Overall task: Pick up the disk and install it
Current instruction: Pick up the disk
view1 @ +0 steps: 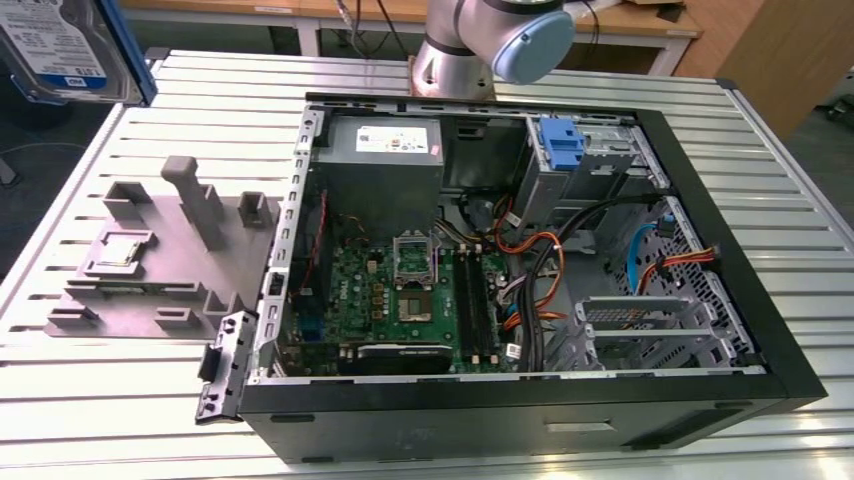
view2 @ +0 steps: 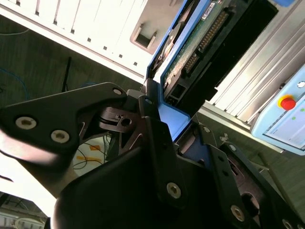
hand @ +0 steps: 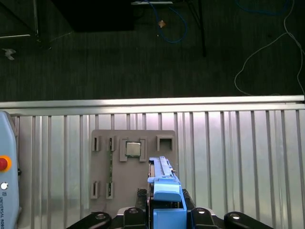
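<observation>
The exterior view shows the disk's white-and-blue label, held up at that view's left, well apart from the open computer case. The second wrist view shows its green circuit-board underside, with the black jaws clamped on its blue plastic rail. The first wrist view has it edge-on over a grey moulded fixture plate on the ribbed metal tabletop.

Bright even light, soft shadows, sheen on metal table
</observation>
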`<state>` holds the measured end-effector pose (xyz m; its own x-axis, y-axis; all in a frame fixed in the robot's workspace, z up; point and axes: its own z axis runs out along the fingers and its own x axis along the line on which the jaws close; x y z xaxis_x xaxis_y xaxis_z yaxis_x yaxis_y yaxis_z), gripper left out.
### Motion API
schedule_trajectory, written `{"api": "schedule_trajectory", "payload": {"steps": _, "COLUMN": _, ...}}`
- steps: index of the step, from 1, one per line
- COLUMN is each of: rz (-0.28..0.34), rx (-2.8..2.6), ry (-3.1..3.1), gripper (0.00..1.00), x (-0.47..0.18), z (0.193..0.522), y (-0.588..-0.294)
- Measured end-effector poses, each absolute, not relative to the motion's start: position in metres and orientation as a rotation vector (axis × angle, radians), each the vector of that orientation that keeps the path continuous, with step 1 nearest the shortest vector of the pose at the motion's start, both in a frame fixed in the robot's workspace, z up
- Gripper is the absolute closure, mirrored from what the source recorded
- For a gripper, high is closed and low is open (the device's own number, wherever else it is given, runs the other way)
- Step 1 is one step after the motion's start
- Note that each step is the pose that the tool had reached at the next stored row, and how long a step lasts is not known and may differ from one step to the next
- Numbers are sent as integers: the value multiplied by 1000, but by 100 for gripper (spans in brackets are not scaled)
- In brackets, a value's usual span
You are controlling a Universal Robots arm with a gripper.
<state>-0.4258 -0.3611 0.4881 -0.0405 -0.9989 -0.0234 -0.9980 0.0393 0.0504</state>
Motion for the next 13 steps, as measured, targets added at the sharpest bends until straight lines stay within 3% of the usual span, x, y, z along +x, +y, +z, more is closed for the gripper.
{"api": "schedule_trajectory", "payload": {"steps": 13, "rz": -82, "rx": 2163, "ry": -2252, "gripper": 64, "x": -416, "z": 488, "y": -363}}
